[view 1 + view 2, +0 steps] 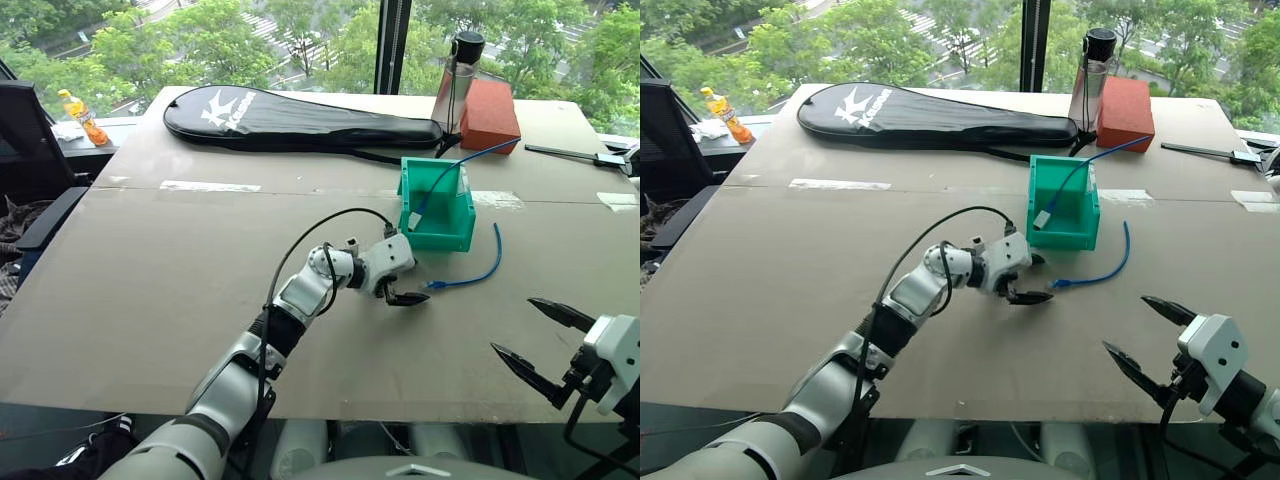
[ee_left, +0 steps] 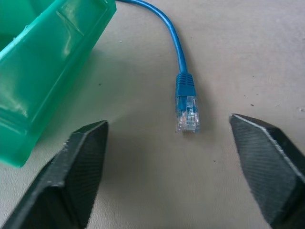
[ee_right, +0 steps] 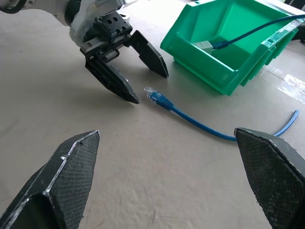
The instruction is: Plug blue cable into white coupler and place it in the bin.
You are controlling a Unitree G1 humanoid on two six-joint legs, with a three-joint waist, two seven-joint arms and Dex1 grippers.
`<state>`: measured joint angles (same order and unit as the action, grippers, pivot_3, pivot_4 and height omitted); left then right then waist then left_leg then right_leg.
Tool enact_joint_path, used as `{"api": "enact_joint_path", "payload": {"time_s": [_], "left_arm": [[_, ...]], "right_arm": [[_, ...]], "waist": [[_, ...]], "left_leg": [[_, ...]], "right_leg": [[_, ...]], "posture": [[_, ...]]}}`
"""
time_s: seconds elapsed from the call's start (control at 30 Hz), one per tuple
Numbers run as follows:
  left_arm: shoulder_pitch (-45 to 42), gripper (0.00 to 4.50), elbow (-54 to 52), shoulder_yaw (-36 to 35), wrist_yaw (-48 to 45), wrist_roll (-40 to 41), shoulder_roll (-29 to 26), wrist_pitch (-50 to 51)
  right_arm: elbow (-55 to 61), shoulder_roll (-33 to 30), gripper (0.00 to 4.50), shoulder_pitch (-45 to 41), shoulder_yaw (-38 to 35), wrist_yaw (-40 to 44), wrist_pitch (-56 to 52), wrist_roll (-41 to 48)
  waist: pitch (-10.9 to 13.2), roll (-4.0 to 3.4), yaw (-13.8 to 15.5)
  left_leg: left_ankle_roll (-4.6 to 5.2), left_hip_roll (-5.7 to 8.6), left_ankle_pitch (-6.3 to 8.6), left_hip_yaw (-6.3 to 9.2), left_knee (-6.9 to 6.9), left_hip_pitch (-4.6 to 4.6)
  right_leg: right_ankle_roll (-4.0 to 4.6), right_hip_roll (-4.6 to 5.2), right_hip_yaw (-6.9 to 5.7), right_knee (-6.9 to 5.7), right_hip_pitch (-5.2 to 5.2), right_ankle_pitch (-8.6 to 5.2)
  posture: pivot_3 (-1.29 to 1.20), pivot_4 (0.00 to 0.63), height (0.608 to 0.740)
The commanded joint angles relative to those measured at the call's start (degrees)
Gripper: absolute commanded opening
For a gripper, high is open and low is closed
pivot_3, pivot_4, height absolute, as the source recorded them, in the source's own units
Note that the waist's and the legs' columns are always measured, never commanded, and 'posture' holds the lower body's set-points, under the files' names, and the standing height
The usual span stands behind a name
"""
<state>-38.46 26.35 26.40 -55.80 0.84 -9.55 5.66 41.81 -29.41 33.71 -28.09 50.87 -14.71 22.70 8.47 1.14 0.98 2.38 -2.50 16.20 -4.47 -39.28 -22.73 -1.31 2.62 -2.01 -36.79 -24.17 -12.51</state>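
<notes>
cable [image 2: 180, 62]: your short blue one lies flat on the table [image 1: 150, 300], curling out from the bin's right side toward the near edge. Its clear plug [image 2: 187, 112] points at your left gripper, so it's an easy side-on pickup.

left gripper [image 1: 402, 296]: fingers apart and empty, straddling the plug without touching it. One finger sits just beside the bin's front corner.

left arm: stretched out over the middle of the table, wrist bent to the right, gripper low and tipped down a bit. Looks lined up for a pinch right behind the plug.

bin [image 1: 440, 238]: teal box toward the far right of the table. It already has a longer blue cord hanging in over its far wall, with a white end piece [image 1: 1042, 219] inside. Don't mix that up with your cable.

coupler: it's the white end piece inside the bin, already plugged onto the longer blue cord.

right gripper [image 1: 540, 345]: wide open, holding nothing, hanging back over the near right edge. I'd guess it's waiting for the mating step.
</notes>
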Motion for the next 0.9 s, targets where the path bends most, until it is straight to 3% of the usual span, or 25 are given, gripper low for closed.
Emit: {"api": "enact_joint_path", "payload": {"time_s": [0.03,0.17,0.2,0.37,0.57,0.7,0.9], "left_arm": [[-0.17,2.17,1.97,0.96,-0.61,-1.44,1.45,-3.41],[0.19,0.21,3.61,0.66,-1.49,-1.75,2.52,-5.65],[0.17,0.01,3.98,0.46,-1.62,-1.73,2.73,-5.96],[0.64,0.01,3.31,-1.15,-3.63,-0.16,2.43,-8.64],[1.52,0.01,-6.17,-6.15,-8.18,6.94,1.60,-12.17],[0.88,0.01,-10.92,-9.24,-11.29,12.33,1.26,-12.77],[0.41,0.01,-12.32,-10.71,-9.80,12.15,2.13,-18.06]], "right_arm": [[2.31,-0.84,4.50,0.66,-1.77,-1.51,0.60,0.98],[2.82,-1.18,4.50,1.07,-1.33,-2.87,0.18,1.14],[3.10,-1.05,4.50,1.07,-1.04,-3.77,-0.73,1.34],[5.75,0.92,4.50,0.14,1.71,-10.21,-7.93,5.66],[8.79,7.71,4.50,-3.89,5.81,-28.11,-25.61,27.21],[9.30,11.51,4.50,-8.77,9.69,-38.68,-28.49,38.38],[6.04,16.29,4.50,-20.66,11.67,-53.06,-25.11,48.03]], "waist": [[0.00,0.00,0.03],[0.00,0.00,0.03],[0.00,0.00,0.02],[0.00,0.00,-0.04],[0.00,-0.02,-0.12],[-0.01,-0.03,-0.15],[0.00,-0.02,-0.15]], "left_leg": [[0.00,0.01,0.00,0.01,0.00,-0.01],[0.00,0.02,0.00,0.07,0.01,-0.01],[0.00,0.02,0.00,0.09,0.01,-0.02],[0.00,0.02,0.00,0.10,0.00,-0.02],[0.00,-0.24,0.00,0.19,0.02,-0.09],[0.00,-0.24,0.00,0.19,0.00,-0.08],[0.01,0.03,-0.01,0.16,-0.04,-0.08]], "right_leg": [[0.00,0.01,-0.01,0.00,0.00,0.00],[0.00,0.01,-0.06,0.00,0.00,-0.01],[-0.01,0.01,-0.07,0.00,0.00,-0.01],[-0.01,0.03,-0.08,0.00,0.02,-0.01],[0.07,0.05,-0.01,-0.02,0.00,0.03],[0.07,0.05,0.07,-0.02,0.01,0.03],[0.01,0.04,0.07,-0.01,0.02,0.06]], "posture": [[0.00,0.150,0.740],[0.00,0.150,0.740],[0.00,0.150,0.740],[0.00,0.150,0.740],[0.00,0.150,0.740],[0.00,0.150,0.740],[0.00,0.150,0.740]]}}
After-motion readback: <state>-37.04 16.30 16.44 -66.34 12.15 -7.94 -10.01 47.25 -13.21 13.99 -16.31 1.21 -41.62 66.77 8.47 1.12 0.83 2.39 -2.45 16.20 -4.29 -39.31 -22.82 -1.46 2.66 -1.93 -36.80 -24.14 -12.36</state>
